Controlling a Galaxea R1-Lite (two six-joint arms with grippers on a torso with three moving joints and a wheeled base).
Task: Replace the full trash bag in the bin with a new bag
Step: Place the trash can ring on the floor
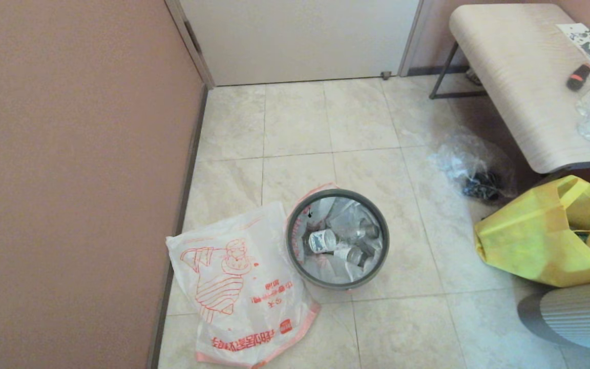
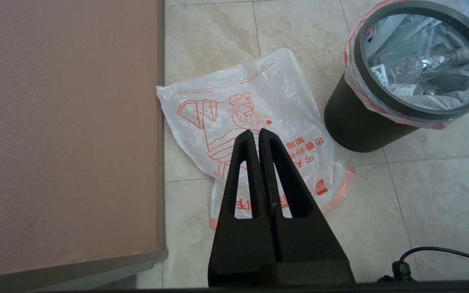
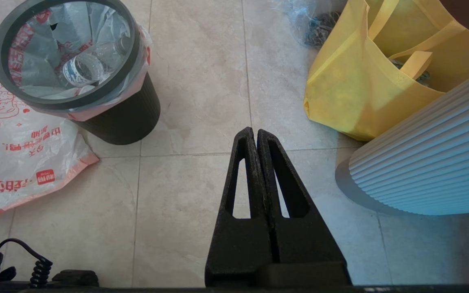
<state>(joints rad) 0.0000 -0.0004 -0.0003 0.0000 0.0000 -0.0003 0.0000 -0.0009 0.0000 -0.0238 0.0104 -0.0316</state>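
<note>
Grippers parked, jaws together: left gripper (image 2: 257, 131) above the new bag (image 1: 238, 287), right gripper (image 3: 255, 130) above bare floor. The full trash bag (image 1: 343, 238), centre frame inside the bin (image 2: 350, 122), is judged light, soft and slippery; its pink overhang at the hoop rim (image 1: 295, 225) offers purchase.

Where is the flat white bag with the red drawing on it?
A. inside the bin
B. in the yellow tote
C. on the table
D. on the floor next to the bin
D: the new bag lies flat on the floor tiles, right beside the bin.
</note>
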